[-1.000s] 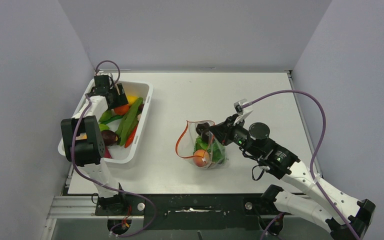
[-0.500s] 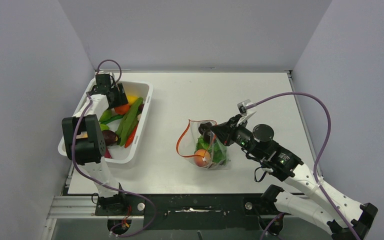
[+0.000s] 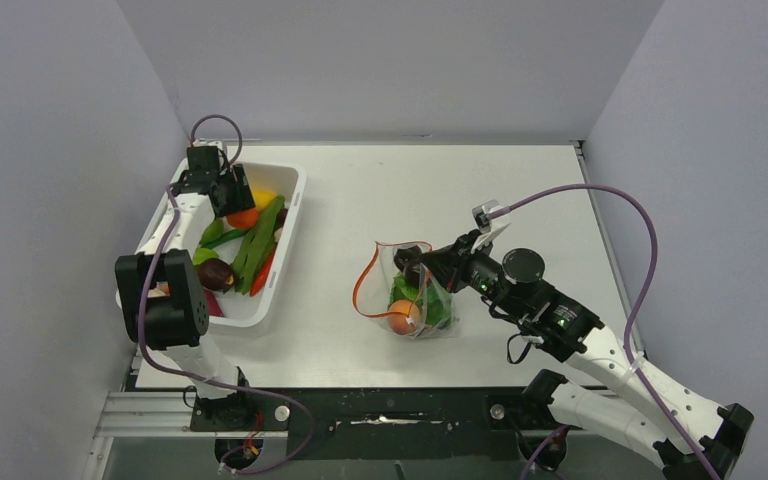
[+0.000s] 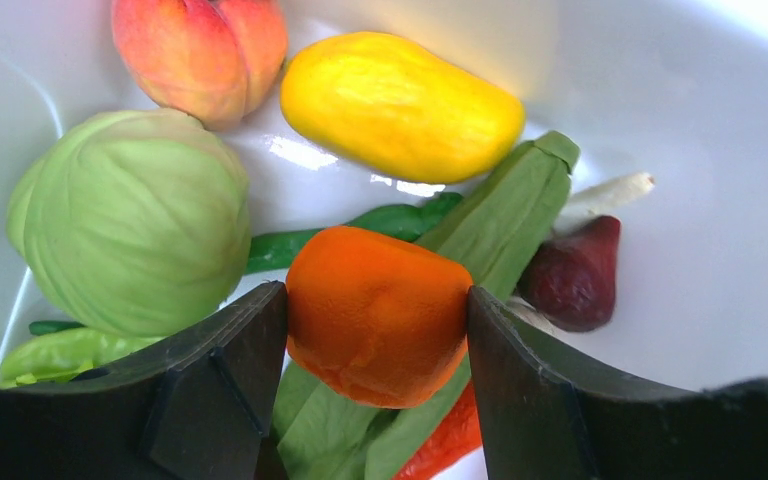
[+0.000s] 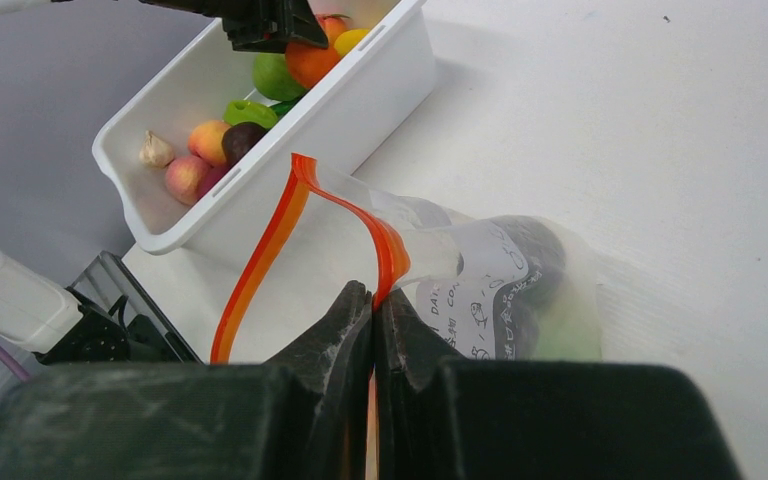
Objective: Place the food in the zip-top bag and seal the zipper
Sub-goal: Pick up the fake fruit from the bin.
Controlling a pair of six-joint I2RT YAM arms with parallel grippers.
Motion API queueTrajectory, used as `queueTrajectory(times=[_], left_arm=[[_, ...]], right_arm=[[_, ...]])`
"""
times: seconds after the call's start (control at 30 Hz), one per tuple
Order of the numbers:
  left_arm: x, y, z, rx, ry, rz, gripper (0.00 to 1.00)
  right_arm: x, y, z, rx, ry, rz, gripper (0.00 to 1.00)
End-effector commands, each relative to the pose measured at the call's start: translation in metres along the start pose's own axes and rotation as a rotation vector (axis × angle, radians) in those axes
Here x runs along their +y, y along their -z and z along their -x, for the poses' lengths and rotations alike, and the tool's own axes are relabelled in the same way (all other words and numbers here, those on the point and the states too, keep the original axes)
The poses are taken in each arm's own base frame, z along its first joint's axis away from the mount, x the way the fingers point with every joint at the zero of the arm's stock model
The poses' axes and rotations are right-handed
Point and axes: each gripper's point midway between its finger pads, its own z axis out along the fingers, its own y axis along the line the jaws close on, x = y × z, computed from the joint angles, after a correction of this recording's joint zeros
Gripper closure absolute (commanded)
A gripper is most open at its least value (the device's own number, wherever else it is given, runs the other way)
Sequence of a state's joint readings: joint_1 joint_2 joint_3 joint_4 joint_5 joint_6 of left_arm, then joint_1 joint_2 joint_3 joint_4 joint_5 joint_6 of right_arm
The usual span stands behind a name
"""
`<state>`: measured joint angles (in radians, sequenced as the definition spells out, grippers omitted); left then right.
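My left gripper [image 4: 375, 335] clamps the likely slick round orange toy fruit [image 4: 365, 290] mid-body; my right gripper [image 5: 373, 305] pinches the limp red-orange zipper strip [image 5: 272, 240].

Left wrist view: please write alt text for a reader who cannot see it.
The left gripper clasps a toy orange between its two black fingers, inside a white bin. Around it lie a green lettuce head, a yellow mango, a peach and a green pod.
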<state>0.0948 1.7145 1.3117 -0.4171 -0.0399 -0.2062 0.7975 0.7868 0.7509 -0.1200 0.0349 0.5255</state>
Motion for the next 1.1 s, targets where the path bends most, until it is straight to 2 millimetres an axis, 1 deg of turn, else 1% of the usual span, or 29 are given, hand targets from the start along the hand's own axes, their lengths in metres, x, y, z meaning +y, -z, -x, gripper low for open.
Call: queueTrajectory(times=[0.0,0.23,0.33,0.4,0.5,0.63,0.87,0.97,1.07], left_arm=[[-0.013,0.042,0.024,-0.111,0.006,-0.048,0.61],[-0.035,0.083,0.030,-0.180,0.017,-0.185,0.62],[-0.043,0.104,0.033,-0.214,0.024,-0.242,0.63],[-0.052,0.118,0.032,-0.234,0.027,-0.303,0.63],[-0.070,0.139,0.024,-0.249,0.029,-0.417,0.63],[-0.086,0.164,0.014,-0.267,0.038,-0.525,0.64],[-0.116,0.212,0.002,-0.316,0.015,-0.711,0.64],[-0.126,0.224,-0.004,-0.311,0.009,-0.766,0.64],[-0.142,0.241,-0.010,-0.306,-0.007,-0.855,0.65]], right_arm=[[0.010,-0.004,0.030,-0.113,-0.007,0.039,1.00],[0.011,-0.010,0.026,-0.094,-0.006,0.040,1.00],[0.012,-0.013,0.028,-0.090,-0.007,0.041,1.00],[0.013,-0.016,0.027,-0.084,-0.010,0.041,1.00],[0.015,-0.022,0.026,-0.075,-0.021,0.049,1.00],[0.017,-0.030,0.025,-0.069,-0.030,0.061,1.00],[0.019,-0.043,0.022,-0.056,-0.051,0.066,1.00],[0.021,-0.047,0.023,-0.056,-0.057,0.073,1.00],[0.023,-0.050,0.026,-0.058,-0.060,0.076,1.00]])
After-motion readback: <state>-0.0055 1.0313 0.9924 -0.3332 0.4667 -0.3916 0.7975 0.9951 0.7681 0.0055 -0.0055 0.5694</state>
